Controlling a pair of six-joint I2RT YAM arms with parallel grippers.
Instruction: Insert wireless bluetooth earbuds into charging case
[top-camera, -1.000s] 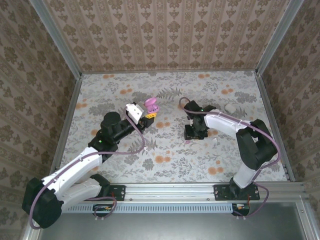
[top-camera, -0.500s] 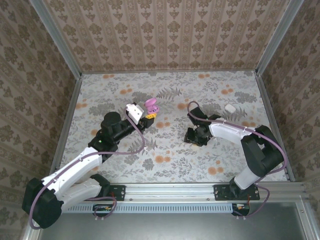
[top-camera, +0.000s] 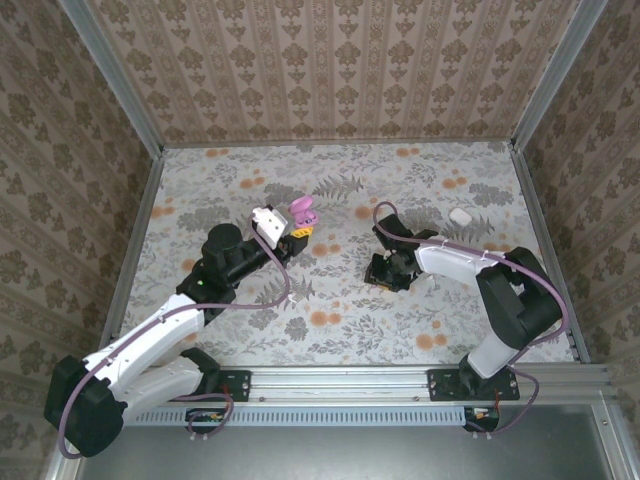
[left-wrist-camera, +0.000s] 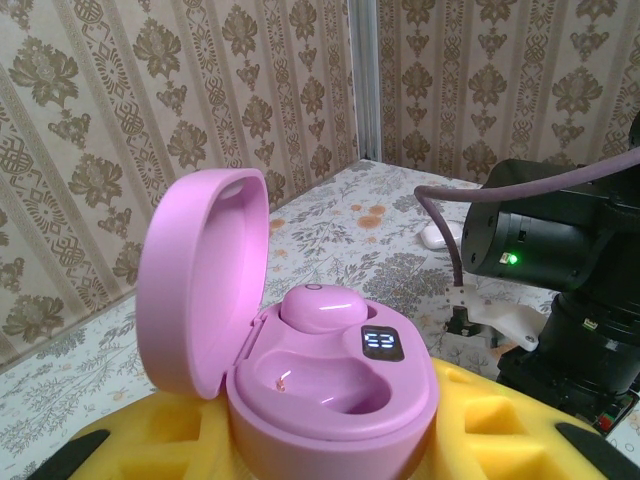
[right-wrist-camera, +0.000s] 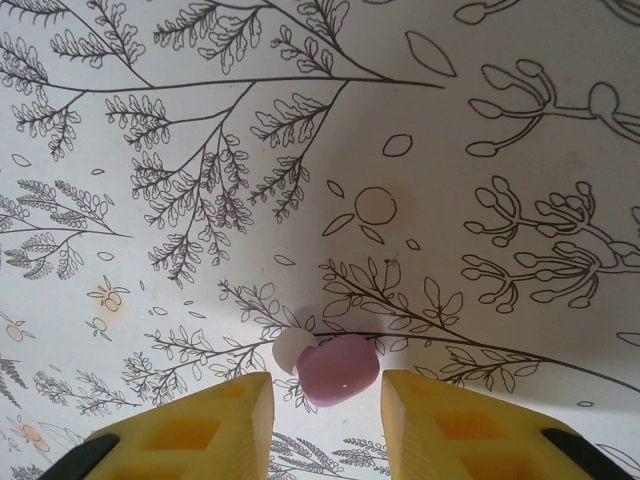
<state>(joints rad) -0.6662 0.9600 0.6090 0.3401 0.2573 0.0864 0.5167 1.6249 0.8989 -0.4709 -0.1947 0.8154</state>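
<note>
Earbuds (left-wrist-camera: 320, 305), two tiny pink plastic nubs, are in two places, well apart.

The biggest thing is the flat table (top-camera: 250, 330), covered with a cloth of grey leaves and orange flowers. Walls with brown patterned paper (top-camera: 330, 70) stand round it.

The left arm (top-camera: 150, 340), white and black, reaches toward the middle of the table. The right arm (top-camera: 455, 262), also white and black, bends in from the right side and points down at the cloth.

The left gripper (top-camera: 298, 232) has yellow foam fingers (left-wrist-camera: 500, 430). They press on the round pink plastic charging case (left-wrist-camera: 335, 400), one on each side, and hold it with its open side up. The case lid (left-wrist-camera: 200, 285) stands open.

The right gripper (right-wrist-camera: 328, 400) is low over the cloth. Its own yellow fingers (right-wrist-camera: 440, 425) are a little apart, one on each side of the loose earbud. They are very close to it, but I cannot tell if they are pinching it.

A small white rounded thing (top-camera: 460, 215) lies on the cloth near the far right side, well away from both grippers.

The first earbud sits in the back hole of the charging case, near the hinge. The second earbud (right-wrist-camera: 340, 368) lies on the cloth between the right gripper's fingers. Its little white tip (right-wrist-camera: 288, 350) points at the left one of those two fingers.

A tiny lit screen (left-wrist-camera: 380, 342) glows on the charging case, just beside the first earbud.
</note>
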